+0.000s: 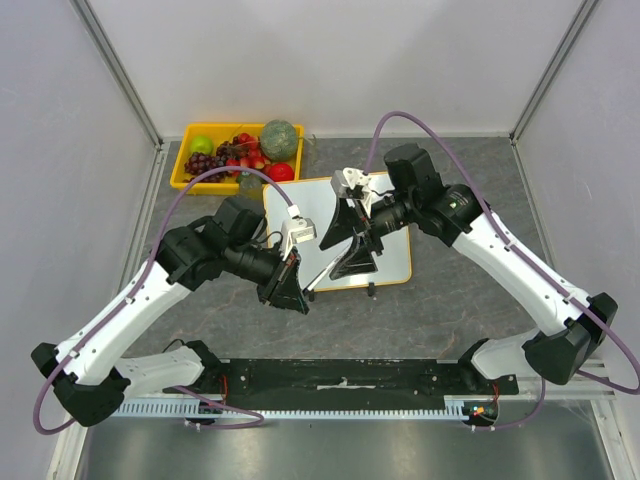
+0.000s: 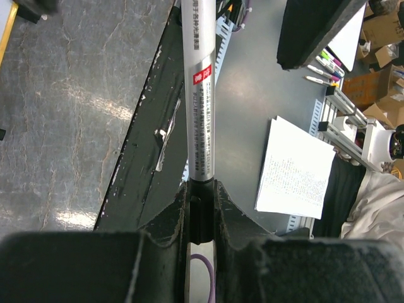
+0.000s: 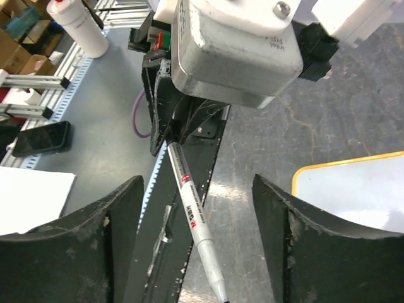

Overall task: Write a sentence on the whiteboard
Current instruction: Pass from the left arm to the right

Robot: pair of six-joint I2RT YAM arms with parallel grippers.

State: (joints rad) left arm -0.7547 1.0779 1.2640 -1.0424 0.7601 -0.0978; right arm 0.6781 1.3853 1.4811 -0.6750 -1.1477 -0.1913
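The whiteboard point(image 1: 392, 258), white with an orange-yellow frame, lies flat at the table's middle, half covered by both grippers. One corner of the whiteboard point(image 3: 353, 189) shows in the right wrist view and an edge of the whiteboard point(image 2: 6, 35) in the left wrist view. The sentence is out of view; the board parts that show are blank. My left gripper point(image 1: 288, 290) point(image 2: 201, 189) is shut on the black end of a silver marker point(image 2: 201, 95). The marker point(image 3: 192, 218) slants tip-first between the wide jaws of my open right gripper point(image 3: 197, 178) point(image 1: 352, 252), touching neither finger.
A yellow fruit tray point(image 1: 188, 165) with grapes, apples and a melon stands at the back left. The black base rail point(image 1: 340, 378) runs along the near edge. Off the table lie printed papers point(image 2: 293, 170), a phone point(image 3: 41, 137) and a white bottle point(image 3: 79, 25).
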